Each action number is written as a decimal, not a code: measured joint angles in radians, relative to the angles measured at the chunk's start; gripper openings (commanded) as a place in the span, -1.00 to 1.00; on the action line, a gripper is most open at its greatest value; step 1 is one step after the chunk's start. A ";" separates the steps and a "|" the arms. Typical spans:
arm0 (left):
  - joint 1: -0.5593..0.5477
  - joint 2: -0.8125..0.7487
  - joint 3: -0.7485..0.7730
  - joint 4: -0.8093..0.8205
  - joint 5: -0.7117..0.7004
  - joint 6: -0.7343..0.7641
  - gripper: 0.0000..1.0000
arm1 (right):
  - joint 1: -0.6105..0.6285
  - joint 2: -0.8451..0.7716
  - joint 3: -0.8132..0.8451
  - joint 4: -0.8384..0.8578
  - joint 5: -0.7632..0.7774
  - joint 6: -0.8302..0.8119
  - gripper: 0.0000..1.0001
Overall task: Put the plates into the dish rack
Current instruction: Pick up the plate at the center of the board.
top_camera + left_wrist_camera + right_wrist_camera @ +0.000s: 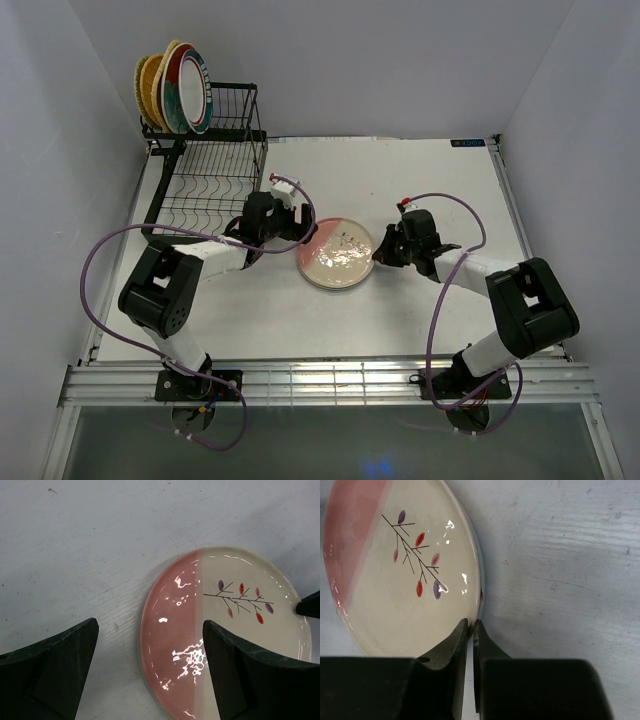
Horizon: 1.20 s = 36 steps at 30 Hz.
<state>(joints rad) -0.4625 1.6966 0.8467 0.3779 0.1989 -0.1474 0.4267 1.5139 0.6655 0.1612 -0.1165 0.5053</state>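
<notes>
Right claw (pixel 471 624): low, pinched on pink-and-white plate (pixel 385 595) rim, counter (pixel 420 180) centre. Left claw (pixel 150 625): spread above opposite rim; plate's near edge cropped.

Robot lab test cell: bare white walls (pixel 350 60), white table (pixel 450 200), aluminium mounting rail (pixel 330 380).
</notes>
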 measured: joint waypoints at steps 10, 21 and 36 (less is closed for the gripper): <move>0.000 0.000 0.002 -0.011 0.016 0.001 0.91 | -0.008 -0.037 -0.015 0.025 0.002 0.012 -0.84; 0.000 0.000 0.002 -0.012 0.066 0.001 0.91 | -0.025 -0.081 -0.027 0.017 0.035 0.012 -0.85; 0.000 0.000 0.003 -0.012 0.071 0.002 0.91 | -0.053 -0.081 -0.027 -0.026 0.124 0.013 -0.59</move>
<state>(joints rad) -0.4625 1.6966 0.8494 0.3656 0.2703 -0.1459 0.3740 1.4330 0.6384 0.1352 0.0074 0.5182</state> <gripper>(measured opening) 0.953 0.129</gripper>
